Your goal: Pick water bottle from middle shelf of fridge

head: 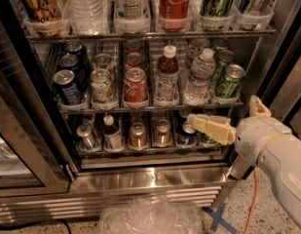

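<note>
The fridge (150, 178) stands open in front of me. Its middle shelf (116, 109) is a wire rack with clear lane trays. The water bottle (197, 79) is small, clear and ribbed with a white cap, and stands upright in the second lane from the right. A white-capped bottle of brown drink (165, 77) stands to its left and a green can (230, 81) to its right. My gripper (223, 111) is open and empty, below and to the right of the water bottle. One cream finger (211, 126) points left in front of the bottom shelf.
Blue cans (68, 86), a pale can (103, 84) and red cans (135, 84) fill the left lanes. Bigger bottles and cans stand on the top shelf (150, 33), small cans on the bottom one (140, 135). The glass door (18, 160) at left is closed. A plastic bag (150, 216) lies on the floor.
</note>
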### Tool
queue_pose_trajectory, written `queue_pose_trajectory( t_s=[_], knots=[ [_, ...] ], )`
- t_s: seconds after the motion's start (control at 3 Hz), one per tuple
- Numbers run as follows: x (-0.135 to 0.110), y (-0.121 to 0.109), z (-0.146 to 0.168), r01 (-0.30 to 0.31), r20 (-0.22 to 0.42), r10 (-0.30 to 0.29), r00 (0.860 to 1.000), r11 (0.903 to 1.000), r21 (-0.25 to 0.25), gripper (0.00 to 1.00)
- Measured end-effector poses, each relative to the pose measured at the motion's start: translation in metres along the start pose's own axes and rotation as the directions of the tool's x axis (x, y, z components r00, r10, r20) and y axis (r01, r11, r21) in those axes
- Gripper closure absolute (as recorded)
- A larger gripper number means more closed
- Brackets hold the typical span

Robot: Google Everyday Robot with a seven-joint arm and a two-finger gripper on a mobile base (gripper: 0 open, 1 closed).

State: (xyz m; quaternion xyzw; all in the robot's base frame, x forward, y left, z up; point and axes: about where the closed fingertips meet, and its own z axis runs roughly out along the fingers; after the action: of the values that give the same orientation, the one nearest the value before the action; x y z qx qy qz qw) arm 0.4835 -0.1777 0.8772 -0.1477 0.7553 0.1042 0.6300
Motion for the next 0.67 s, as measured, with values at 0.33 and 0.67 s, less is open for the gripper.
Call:
queue_pose_trajectory(
  t_s=[0.33, 0.67],
  knots=[
    [0.0043, -0.0031, 0.0023, -0.009, -0.014, 0.009, 1.0, 0.9998, 0.019, 0.0],
    [0.0023, -0.0038, 0.0022, -0.023, -0.005, 0.024, 1.0, 0.9995, 0.021, 0.0]
  ],
)
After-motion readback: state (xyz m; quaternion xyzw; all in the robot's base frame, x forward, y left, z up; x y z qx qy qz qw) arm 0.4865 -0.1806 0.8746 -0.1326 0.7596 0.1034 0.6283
